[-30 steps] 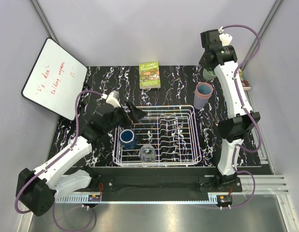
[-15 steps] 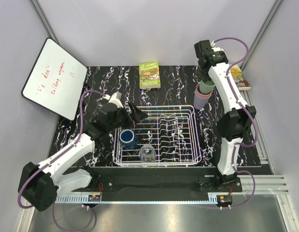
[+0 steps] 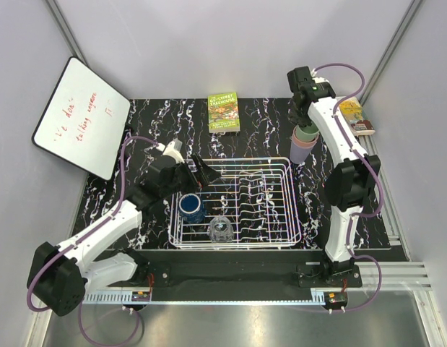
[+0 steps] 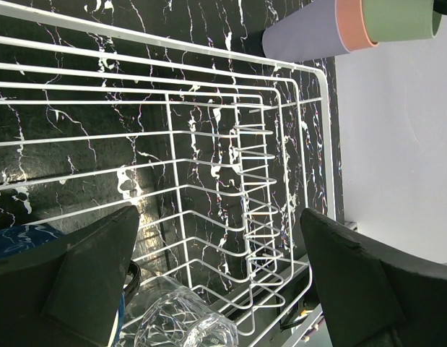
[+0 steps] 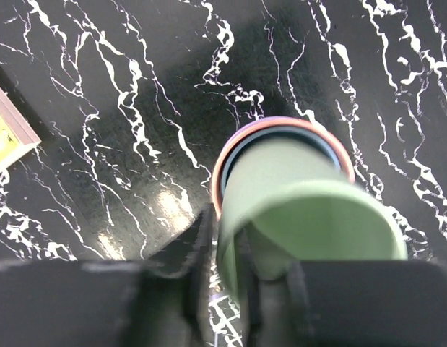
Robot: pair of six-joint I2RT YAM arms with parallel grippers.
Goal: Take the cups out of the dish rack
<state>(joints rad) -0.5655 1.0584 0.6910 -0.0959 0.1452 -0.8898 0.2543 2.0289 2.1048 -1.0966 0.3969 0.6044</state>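
The white wire dish rack [image 3: 274,189] sits mid-table and also fills the left wrist view [image 4: 209,137]. A dark blue cup [image 3: 191,207] and a clear glass [image 3: 221,230] stand in its near left part. My left gripper [image 3: 203,170] hovers open and empty over the rack's far left corner, with the glass [image 4: 180,322] and blue cup [image 4: 21,238] below it. My right gripper [image 3: 305,121] is just starting to open at the rim of the pale green cup [image 5: 302,210]. That cup sits nested in the stack of salmon [image 5: 281,121] and lavender [image 3: 302,153] cups right of the rack.
A green book [image 3: 224,112] lies at the back centre. A whiteboard [image 3: 80,116] leans at the back left. A partly yellow book [image 3: 355,116] lies at the back right, near the table edge. The stack shows in the left wrist view [image 4: 310,32].
My right gripper carried the pale green cup from the back right over to the stack and lowered it into it. My left gripper stayed almost still over the rack.
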